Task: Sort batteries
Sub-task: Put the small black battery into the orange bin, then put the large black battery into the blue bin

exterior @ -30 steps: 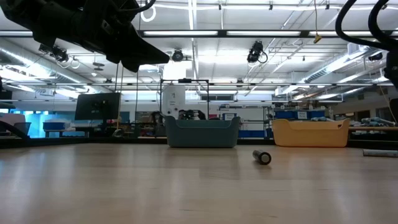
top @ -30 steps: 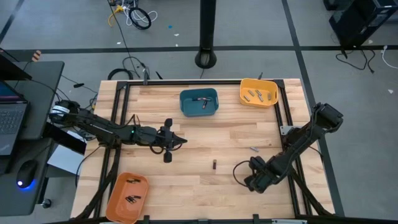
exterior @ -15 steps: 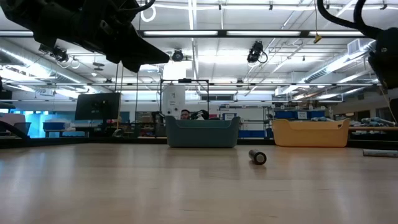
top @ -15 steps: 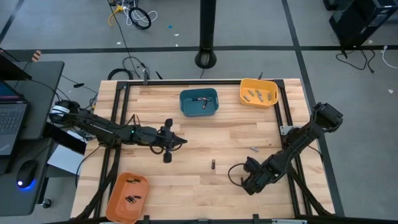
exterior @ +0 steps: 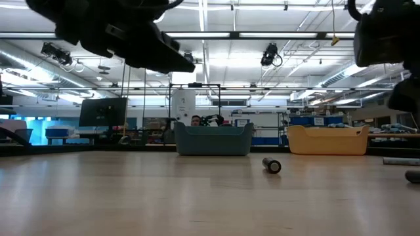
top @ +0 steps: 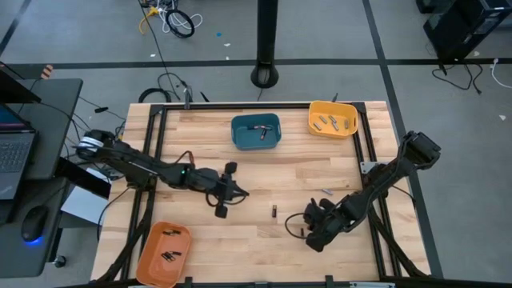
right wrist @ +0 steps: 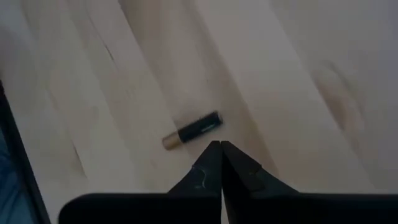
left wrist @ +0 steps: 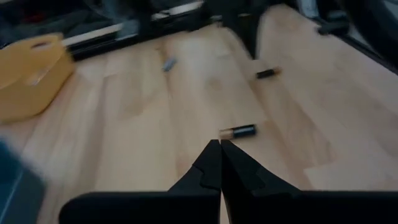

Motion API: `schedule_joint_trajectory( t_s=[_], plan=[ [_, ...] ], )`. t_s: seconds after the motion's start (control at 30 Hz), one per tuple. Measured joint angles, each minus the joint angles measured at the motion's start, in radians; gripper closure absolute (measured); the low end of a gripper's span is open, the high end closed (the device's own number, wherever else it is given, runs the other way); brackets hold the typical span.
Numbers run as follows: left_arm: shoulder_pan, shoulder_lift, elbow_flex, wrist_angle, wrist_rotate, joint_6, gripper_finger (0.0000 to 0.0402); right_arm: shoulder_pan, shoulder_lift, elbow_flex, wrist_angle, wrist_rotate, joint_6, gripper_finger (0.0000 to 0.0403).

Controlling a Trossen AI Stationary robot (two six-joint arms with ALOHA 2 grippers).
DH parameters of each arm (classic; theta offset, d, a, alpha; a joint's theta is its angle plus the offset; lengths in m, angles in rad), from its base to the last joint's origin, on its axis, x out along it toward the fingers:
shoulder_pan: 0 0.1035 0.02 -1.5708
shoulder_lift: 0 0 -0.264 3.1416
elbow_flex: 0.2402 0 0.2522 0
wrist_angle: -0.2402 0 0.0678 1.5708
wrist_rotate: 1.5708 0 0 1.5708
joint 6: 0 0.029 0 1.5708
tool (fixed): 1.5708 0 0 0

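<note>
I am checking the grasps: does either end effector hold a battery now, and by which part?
Neither. Left end effector and right end effector are shut on nothing; the battery lies free.

Two bins point(top: 256, 132) point(top: 332, 118) along the far edge of the surface point(top: 264, 172), third bin point(top: 164, 252) at near left corner, loose battery point(top: 274, 212) between the two grippers point(top: 238, 192) point(top: 306, 232)

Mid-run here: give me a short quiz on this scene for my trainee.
1. True or false: the left tool and the right tool are both shut and empty.
2. How many bins stand on the table?
3. The black-and-gold battery lies: A in a bin; B on bare wood; C in a tool.
Key: 1 true. 2 three: blue bin, yellow bin, orange bin. 3 B.
</note>
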Motion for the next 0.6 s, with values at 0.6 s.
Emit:
schedule_joint_trajectory(
  t_s=[0.6],
  plan=[
    [0.027,0.327,0.444,-0.438,0.304,0.307,0.0396,0.205,-0.114,0.007,-0.272,0.286,0.07,0.0396]
  ],
)
